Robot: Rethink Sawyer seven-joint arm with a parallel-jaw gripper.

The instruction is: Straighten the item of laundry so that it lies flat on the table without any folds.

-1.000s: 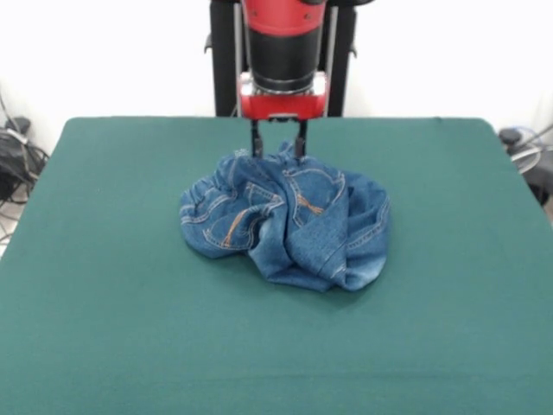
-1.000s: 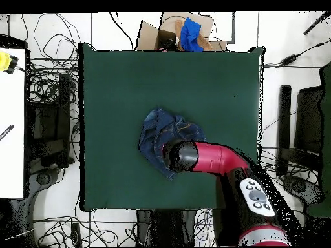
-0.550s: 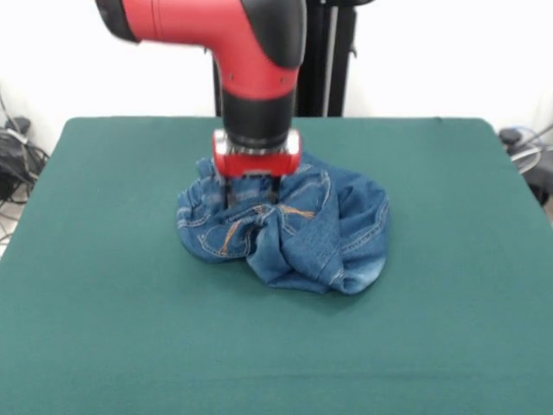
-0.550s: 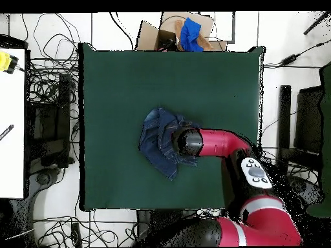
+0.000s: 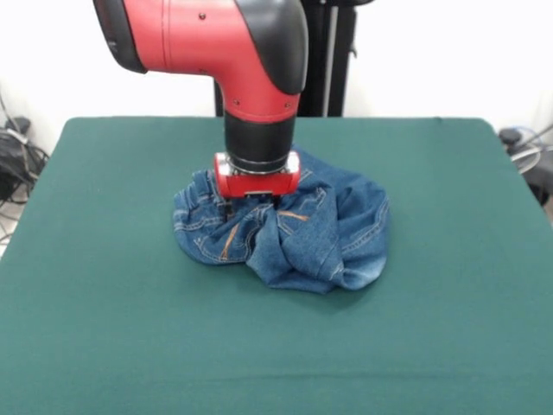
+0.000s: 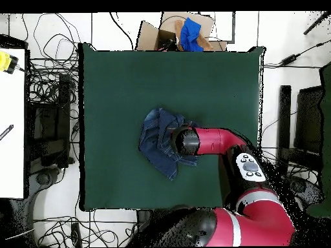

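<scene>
Jeans (image 5: 294,229) crumpled; gripper (image 5: 252,204) pressed into them.

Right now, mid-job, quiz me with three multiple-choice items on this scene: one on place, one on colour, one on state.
1. Where is the hand?
A. pressed down into the jeans
B. off the table's edge
C. raised high above the table

2. What colour is the jeans' pocket stitching?
A. white
B. orange
C. green

3. How do the jeans lie on the table?
A. spread flat
B. neatly folded
C. bunched in a heap

Answers: 1 A, its tips are sunk in denim; 2 B, orange seams show; 3 C, folds pile up.
</scene>
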